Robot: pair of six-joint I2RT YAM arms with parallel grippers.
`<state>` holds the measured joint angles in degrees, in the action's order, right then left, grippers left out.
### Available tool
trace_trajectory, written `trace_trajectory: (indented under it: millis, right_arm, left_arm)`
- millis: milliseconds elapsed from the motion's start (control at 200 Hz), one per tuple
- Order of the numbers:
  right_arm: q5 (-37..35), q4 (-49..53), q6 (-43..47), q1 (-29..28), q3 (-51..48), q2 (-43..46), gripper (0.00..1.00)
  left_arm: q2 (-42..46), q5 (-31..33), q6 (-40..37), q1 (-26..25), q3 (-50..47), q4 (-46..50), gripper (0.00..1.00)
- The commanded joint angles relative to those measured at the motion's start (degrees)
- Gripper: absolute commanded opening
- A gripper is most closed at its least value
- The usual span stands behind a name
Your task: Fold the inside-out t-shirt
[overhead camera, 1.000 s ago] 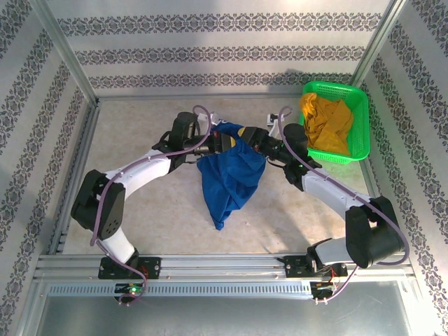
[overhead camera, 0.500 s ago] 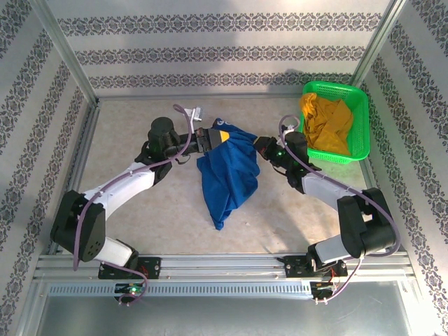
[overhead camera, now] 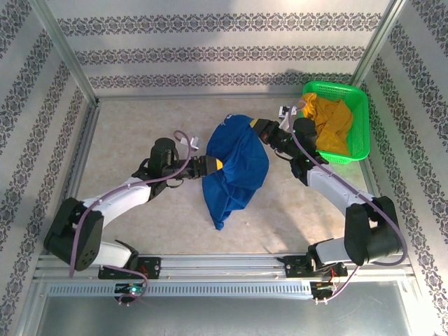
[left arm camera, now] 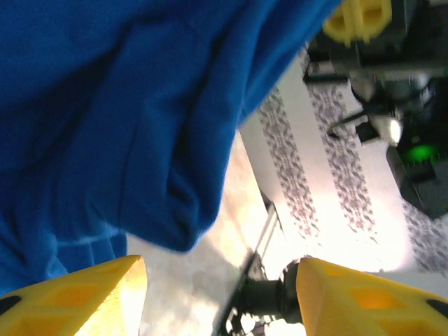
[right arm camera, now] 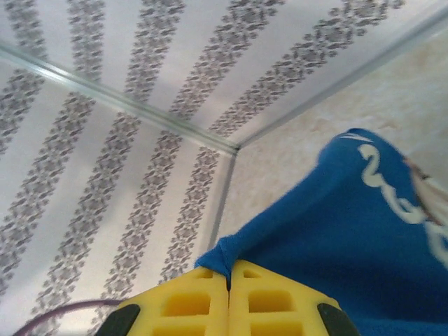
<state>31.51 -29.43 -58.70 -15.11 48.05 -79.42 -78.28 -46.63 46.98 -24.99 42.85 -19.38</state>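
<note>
A green basket (overhead camera: 358,98) of open plastic mesh, rectangular with a flared rim, sits at the far right corner of the worktop (overhead camera: 133,133). Inside it lies a mustard-yellow garment (overhead camera: 329,126), crumpled in soft folds and piled higher toward the basket's left side.

The royal-blue t-shirt (overhead camera: 234,164) is at the middle of the worktop, between the two arms and just left of the basket. It is bunched into a rough teardrop: broad and rounded at the top, narrowing to a point at the near end. The cotton looks matte and limp, with deep rounded creases and a hemmed edge seen from the left wrist (left arm camera: 140,126). A whitish curling print (right arm camera: 392,189) shows on the cloth in the right wrist view.

The right gripper (overhead camera: 264,127) pinches the shirt's upper right edge; from its wrist, its yellow fingers (right arm camera: 189,301) are pressed together with a small peak of blue fabric (right arm camera: 336,245) caught at their tips (right arm camera: 228,280). The left gripper (overhead camera: 208,165) is at the shirt's left edge, its jaws spread with nothing between them (left arm camera: 220,280); the blocky yellow fingers (left arm camera: 84,294) stand wide apart below the hanging cloth.

The worktop is a pale, speckled beige surface, and the walls (overhead camera: 224,49) carry bands of grey floral pattern
</note>
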Motion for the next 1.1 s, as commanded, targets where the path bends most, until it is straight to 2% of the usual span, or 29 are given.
trace_trajectory:
  millis: [0,125,375,555,914,959,1059,1094]
  right_arm:
    - [6.6,-1.3,1.5,0.3,1.2,2.4,0.00]
    - [9.3,-0.4,2.4,0.2,1.1,3.3,0.00]
    - [11.5,-0.4,2.5,-0.6,1.9,2.3,0.00]
    - [11.0,-0.5,2.4,-2.0,2.1,2.1,0.00]
    - [11.7,-0.6,1.8,-4.2,2.2,3.3,0.00]
    - [12.1,-0.8,1.7,-4.1,2.2,3.5,0.00]
    - [12.3,-0.7,1.8,-3.4,0.8,4.3,0.00]
    - [11.7,-0.5,1.8,-2.7,-0.3,4.9,0.00]
  left_arm:
    - [2.1,11.4,-8.9,0.4,7.2,7.9,0.61]
    - [-1.9,14.3,-14.2,0.0,14.7,13.6,0.61]
    - [-9.7,13.3,-22.4,-2.4,23.3,19.4,0.61]
    - [-11.3,12.3,-23.7,-5.4,23.1,19.6,0.63]
    - [-17.9,17.8,-24.5,-7.3,26.8,21.6,0.61]
    - [-19.2,18.5,-24.4,-7.3,27.4,21.5,0.56]
    - [-20.8,18.3,-24.7,-7.0,28.8,21.5,0.21]
    - [-20.4,17.7,-24.7,-6.7,28.8,21.5,0.12]
